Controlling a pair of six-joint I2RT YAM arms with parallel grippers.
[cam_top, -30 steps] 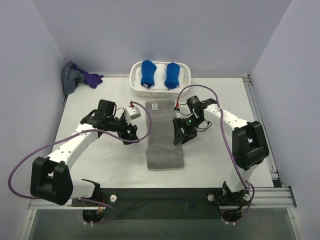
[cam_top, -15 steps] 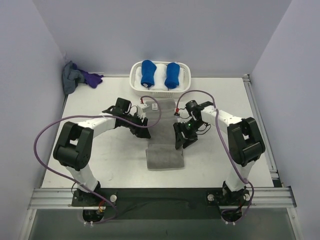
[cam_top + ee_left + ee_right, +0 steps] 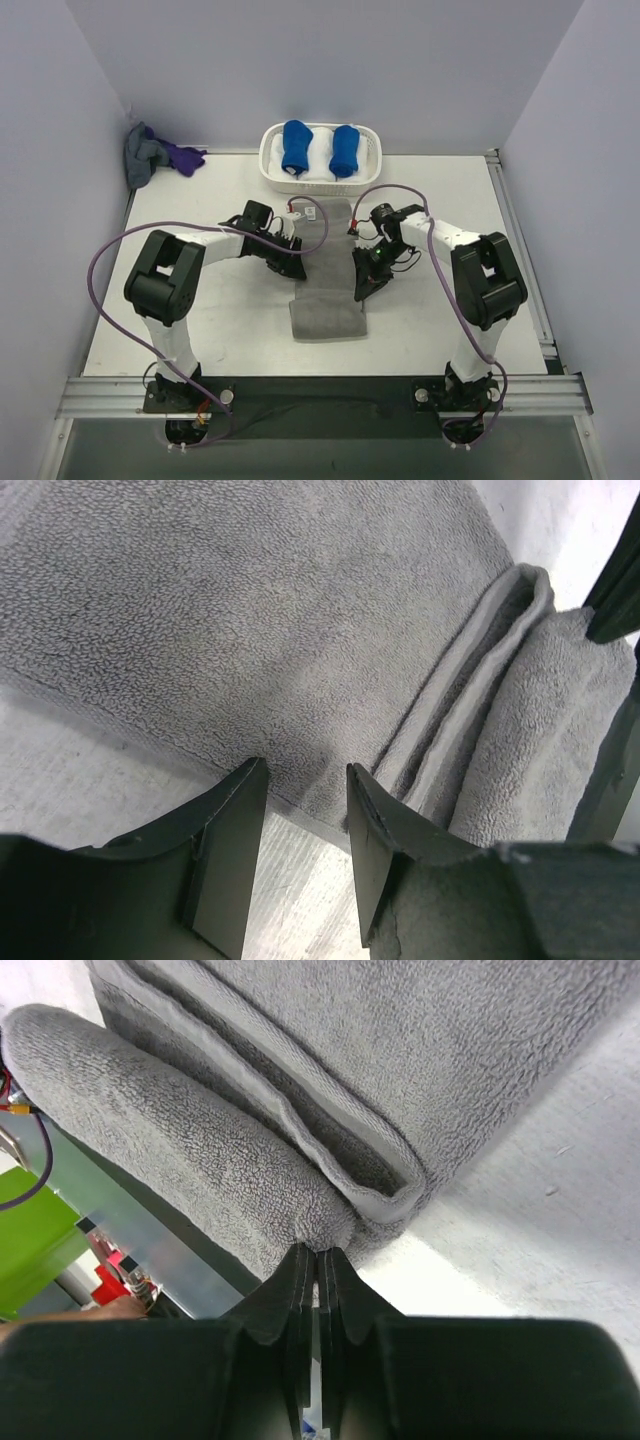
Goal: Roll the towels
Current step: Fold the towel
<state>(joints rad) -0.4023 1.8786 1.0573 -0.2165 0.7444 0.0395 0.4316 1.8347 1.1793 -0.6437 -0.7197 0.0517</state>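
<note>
The grey towel (image 3: pixel 328 290) lies as a long strip on the table's middle, with its near end folded back in a thick layer. My left gripper (image 3: pixel 293 268) is at the towel's left edge. In the left wrist view it (image 3: pixel 305 780) is open, its fingers straddling the towel's (image 3: pixel 250 630) hem. My right gripper (image 3: pixel 362 292) is at the right edge by the fold. In the right wrist view it (image 3: pixel 316 1252) is shut, pinching the edge of the towel's (image 3: pixel 200 1160) thick folded layer.
A white basket (image 3: pixel 268 165) stands at the back centre with two bright blue towel bundles (image 3: pixel 296 145) in it. A purple and grey cloth heap (image 3: pixel 160 155) lies in the far left corner. Purple cables loop off both arms.
My left arm swung right and brought its gripper from the bare table to the towel's left edge. My right gripper slid slightly nearer along the right edge, and the near fold shifted a little.
</note>
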